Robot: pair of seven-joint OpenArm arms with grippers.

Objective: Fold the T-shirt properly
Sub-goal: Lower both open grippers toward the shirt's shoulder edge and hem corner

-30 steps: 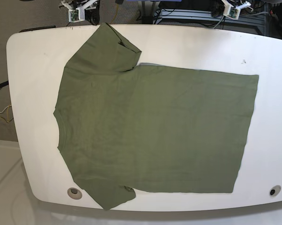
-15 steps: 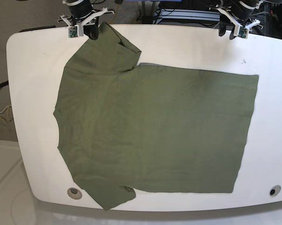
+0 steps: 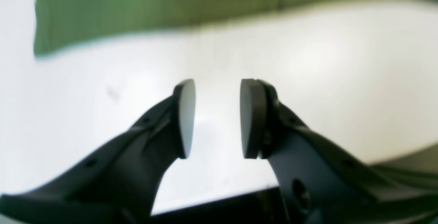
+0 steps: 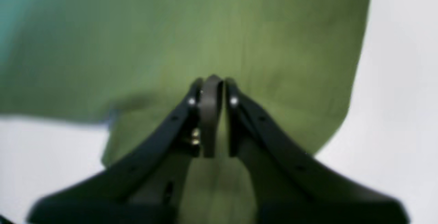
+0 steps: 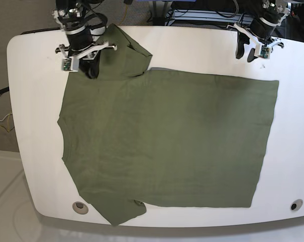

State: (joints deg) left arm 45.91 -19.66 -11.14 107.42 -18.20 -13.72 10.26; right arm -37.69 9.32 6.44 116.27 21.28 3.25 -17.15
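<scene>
The olive-green short-sleeved cotton T-shirt (image 5: 167,136) lies spread flat on the white rounded counter (image 5: 36,75), collar toward the base view's left edge and hem toward its right. The far sleeve is spread out away from the body.

The left pincer (image 3: 214,118) is released: a clear gap separates its pads above bare counter, near the far hem corner and not touching the cloth.

The right pincer (image 4: 212,114) is above the far sleeve, jaws nearly together. It grasps no cloth.
</scene>
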